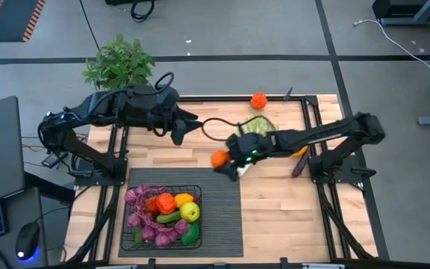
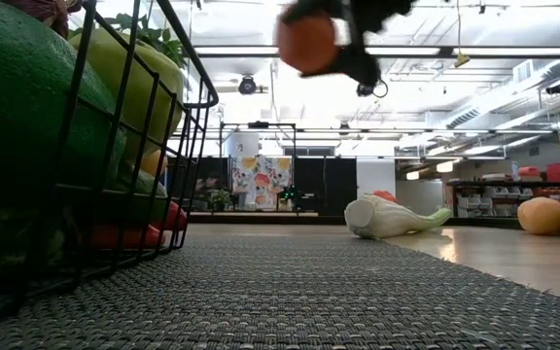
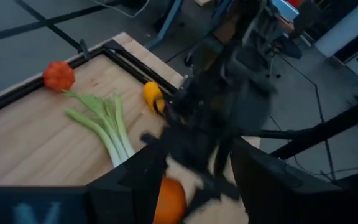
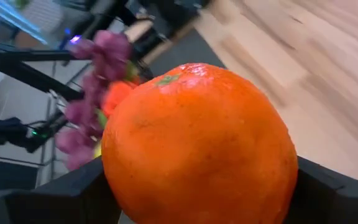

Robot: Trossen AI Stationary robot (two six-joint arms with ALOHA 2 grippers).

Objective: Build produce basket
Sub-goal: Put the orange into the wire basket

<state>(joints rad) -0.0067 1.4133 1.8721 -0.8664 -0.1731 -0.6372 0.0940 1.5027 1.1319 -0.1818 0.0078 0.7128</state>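
Note:
My right gripper (image 1: 225, 161) is shut on an orange (image 1: 219, 158) in the air over the table's middle, just beyond the far edge of the dark ribbed mat. The low view shows the orange (image 2: 307, 41) high above the mat. The black wire basket (image 1: 197, 196) stands on the mat at the near left, holding purple onions, a red pepper, a lemon, a cucumber and green fruit. My left gripper (image 1: 179, 133) is open and empty over the far left of the table. A leek (image 1: 258, 125) and a red pepper (image 1: 258, 100) lie at the far side. My right gripper pinches the orange on two opposite sides (image 4: 120, 186) between its two fingers (image 4: 73, 194). The fingers come at a slant from the table's right. The orange is lifted clear of the table and mat, its stem mark (image 4: 166, 79) showing in the right wrist view.
The dark ribbed mat (image 1: 222, 217) covers the near middle. A yellow-orange fruit (image 1: 299, 152) lies under my right arm near the table's right rail. A potted plant (image 1: 118, 63) stands off the far left corner. Bare wood (image 1: 290, 209) lies at the near right.

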